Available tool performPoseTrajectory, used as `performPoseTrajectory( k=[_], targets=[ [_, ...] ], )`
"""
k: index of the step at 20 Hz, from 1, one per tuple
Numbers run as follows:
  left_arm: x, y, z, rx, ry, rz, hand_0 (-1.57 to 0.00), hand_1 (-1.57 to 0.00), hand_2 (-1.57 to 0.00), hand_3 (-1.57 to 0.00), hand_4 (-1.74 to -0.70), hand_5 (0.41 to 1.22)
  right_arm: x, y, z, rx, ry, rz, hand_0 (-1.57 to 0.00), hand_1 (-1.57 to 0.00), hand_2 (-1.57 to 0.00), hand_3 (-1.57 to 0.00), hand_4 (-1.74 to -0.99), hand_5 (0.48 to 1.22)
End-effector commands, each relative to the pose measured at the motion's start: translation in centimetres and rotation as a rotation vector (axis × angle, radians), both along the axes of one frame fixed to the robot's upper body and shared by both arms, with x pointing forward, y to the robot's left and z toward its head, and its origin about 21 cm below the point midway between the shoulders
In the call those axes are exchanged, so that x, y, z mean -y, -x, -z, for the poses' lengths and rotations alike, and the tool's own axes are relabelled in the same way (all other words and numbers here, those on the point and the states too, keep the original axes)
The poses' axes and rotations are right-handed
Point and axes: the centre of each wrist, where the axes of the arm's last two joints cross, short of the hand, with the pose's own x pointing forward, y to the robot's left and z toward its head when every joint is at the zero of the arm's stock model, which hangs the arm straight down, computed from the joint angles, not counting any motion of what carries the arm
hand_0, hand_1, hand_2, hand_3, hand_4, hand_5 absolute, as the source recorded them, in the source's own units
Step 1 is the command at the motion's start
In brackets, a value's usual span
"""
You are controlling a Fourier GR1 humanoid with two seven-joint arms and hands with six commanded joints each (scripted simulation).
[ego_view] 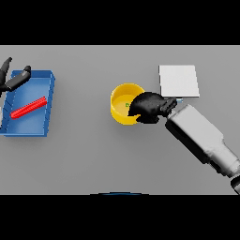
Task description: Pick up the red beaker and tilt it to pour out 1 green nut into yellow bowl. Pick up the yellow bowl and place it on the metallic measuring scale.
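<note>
My right hand [149, 108] is curled over the near-right rim of the yellow bowl [123, 104], a green nut [127, 105] inside. I judge pouring done; next, lift it to the metallic scale [178, 80], just right. Left of the bowl: blue tray [33, 123], red beaker [28, 108], left hand [14, 80] relaxed.

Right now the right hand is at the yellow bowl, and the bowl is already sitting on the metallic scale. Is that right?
Not quite. The right hand is at the yellow bowl, over its right rim, but the bowl is not on the metallic scale. It rests on the grey table, with the scale lying bare to its upper right. The head view shows this.
</note>
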Motion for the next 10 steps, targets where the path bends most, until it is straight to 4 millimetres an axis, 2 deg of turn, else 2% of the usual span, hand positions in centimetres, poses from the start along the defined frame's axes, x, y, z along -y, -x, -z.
performPoseTrajectory(
  k=[1,4,5,10],
  targets=[
    [-0.2,0.3,-0.1,0.008,-0.004,0.004,0.00,0.00,0.00,0.00,-0.77,0.706,0.2,0.1,-0.4,0.000,-0.001,0.011,-1.54,-1.54,-1.45,-1.17,-1.730,1.214],
    [-0.2,0.0,-0.6,0.011,0.005,0.010,0.00,0.00,0.00,0.00,-0.78,0.702,0.6,0.0,-2.3,0.024,0.010,0.036,-1.55,-1.55,-1.49,-1.15,-1.735,1.217],
    [-0.4,0.3,-0.5,0.017,0.009,0.016,0.00,0.00,0.00,0.00,-0.78,0.702,0.9,0.1,-2.7,0.034,0.013,0.049,-1.56,-1.56,-1.45,-1.20,-1.736,1.218],
    [-0.3,-0.1,-0.5,0.023,0.035,0.012,0.00,0.00,0.00,0.00,-0.80,0.704,2.0,0.4,-4.0,0.081,0.014,0.091,-1.57,-1.57,-1.51,-1.18,-1.739,1.219]
  ],
)
